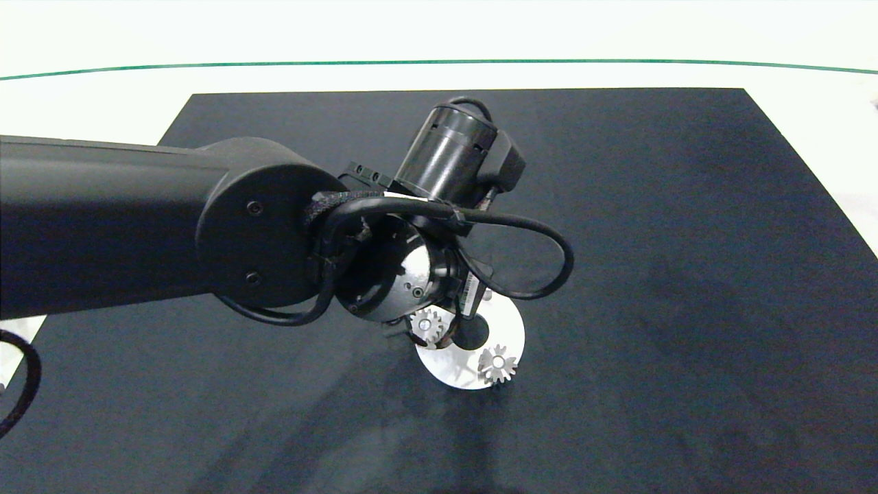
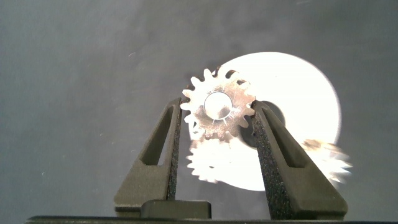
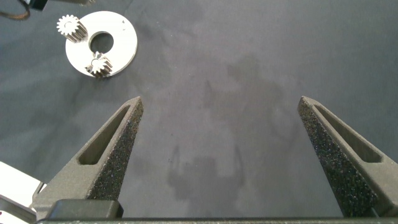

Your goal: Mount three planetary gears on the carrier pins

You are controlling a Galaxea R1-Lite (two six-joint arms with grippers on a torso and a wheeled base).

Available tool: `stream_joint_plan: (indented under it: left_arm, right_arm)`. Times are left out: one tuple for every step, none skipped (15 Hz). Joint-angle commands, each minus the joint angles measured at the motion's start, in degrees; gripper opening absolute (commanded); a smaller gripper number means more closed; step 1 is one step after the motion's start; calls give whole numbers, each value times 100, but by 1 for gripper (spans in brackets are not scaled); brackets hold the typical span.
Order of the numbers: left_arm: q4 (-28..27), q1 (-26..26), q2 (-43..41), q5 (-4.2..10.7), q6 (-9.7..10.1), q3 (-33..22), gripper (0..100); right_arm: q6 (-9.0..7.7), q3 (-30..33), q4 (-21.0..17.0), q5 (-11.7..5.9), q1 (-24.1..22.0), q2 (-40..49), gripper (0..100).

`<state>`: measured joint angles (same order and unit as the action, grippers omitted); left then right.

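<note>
Gear (image 2: 217,111) clamped between left gripper (image 2: 216,127) fingers above white disc (image 1: 511,334), lower centre; two gears seated there. Right gripper (image 3: 217,112) jaws wide, empty.

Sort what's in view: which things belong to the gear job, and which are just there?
Job:
gear held in left pincer
two gears on the white disc
white disc
left pincer

Just there:
black mat
right pincer, open, away from the disc
</note>
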<state>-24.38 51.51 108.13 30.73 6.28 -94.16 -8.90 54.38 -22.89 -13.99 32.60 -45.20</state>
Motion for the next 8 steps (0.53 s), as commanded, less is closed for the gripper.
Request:
stream_joint_plan:
  left_arm:
    - [91,184,208,47,-74,-173,19]
    - [320,184,314,47,-162,-217,19]
    - [540,184,375,38,-329,-261,19]
    - [654,184,402,47,-514,-322,19]
    - [645,193,428,47,-540,-393,19]
    - [645,237,446,47,-540,-419,19]
    - [636,299,463,47,-531,-393,19]
    - [619,343,472,47,-522,-340,19]
  right_arm:
    - [-7,2,-13,-7,1,3,100]
    - [-7,2,-13,-7,1,-6,100]
    - [-7,2,-13,-7,1,-6,100]
    - [-7,2,-13,-7,1,-6,100]
    - [-7,2,-13,-7,1,-6,100]
    - [-7,2,-13,-7,1,-6,100]
    - [-7,2,-13,-7,1,-6,100]
    - [-7,2,-13,-7,1,-6,100]
